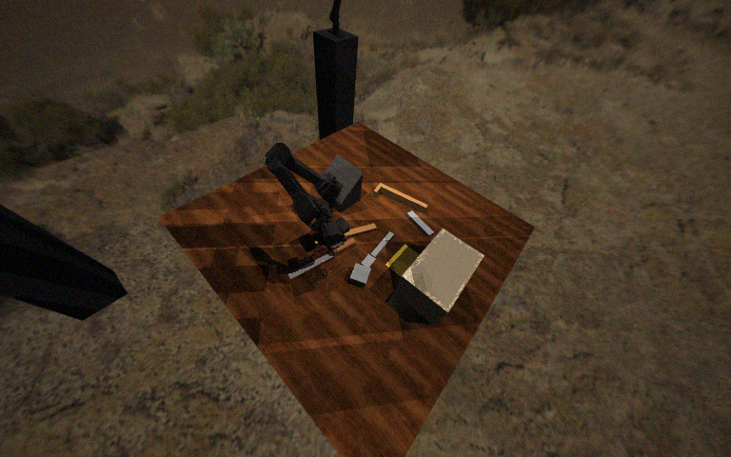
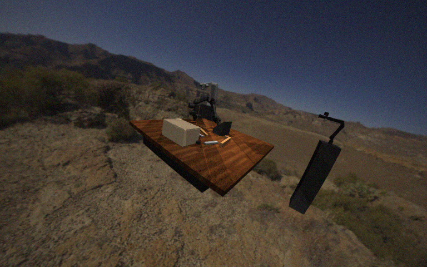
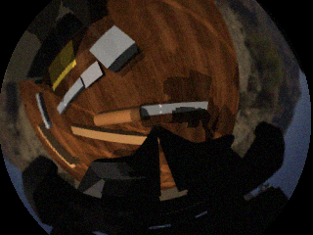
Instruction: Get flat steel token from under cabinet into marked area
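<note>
The beige cabinet (image 1: 443, 268) (image 2: 179, 131) stands at the table's right side, and the yellow marked area (image 1: 402, 257) (image 3: 63, 62) lies in front of it. The steel token is hidden from every view. A thin tool with a grey blade (image 1: 315, 262) (image 3: 172, 109) and a wooden handle (image 1: 345, 246) lies flat on the table. My gripper (image 1: 302, 263) (image 3: 156, 128) is above the tool, near where the blade meets the handle, with its fingers closed tight. I can see the blade just beyond them.
A grey scraper with a block head (image 1: 361, 273) (image 3: 113, 47) lies beside the marked area. A wooden stick (image 1: 361, 228), a longer one (image 1: 401, 196) and a short grey bar (image 1: 419, 222) lie behind. A dark box (image 1: 346, 181) stands at the arm's base.
</note>
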`<action>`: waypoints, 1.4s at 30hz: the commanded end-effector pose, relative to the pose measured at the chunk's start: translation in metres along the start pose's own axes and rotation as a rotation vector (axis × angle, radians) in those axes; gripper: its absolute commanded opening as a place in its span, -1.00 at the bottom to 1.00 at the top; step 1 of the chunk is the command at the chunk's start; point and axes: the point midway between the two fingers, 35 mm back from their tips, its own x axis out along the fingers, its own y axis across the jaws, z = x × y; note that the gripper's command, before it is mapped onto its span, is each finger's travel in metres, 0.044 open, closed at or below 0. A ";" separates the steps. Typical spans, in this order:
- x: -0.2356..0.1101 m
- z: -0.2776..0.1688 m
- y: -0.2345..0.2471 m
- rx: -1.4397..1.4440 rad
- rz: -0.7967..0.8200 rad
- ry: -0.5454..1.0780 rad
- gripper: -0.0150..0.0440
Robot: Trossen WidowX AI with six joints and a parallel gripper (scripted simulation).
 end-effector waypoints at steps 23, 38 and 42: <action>-0.001 0.006 0.039 0.671 0.008 0.006 0.42; -0.003 0.007 0.064 1.186 0.004 0.007 0.42; -0.004 0.006 0.071 1.323 0.003 0.005 0.42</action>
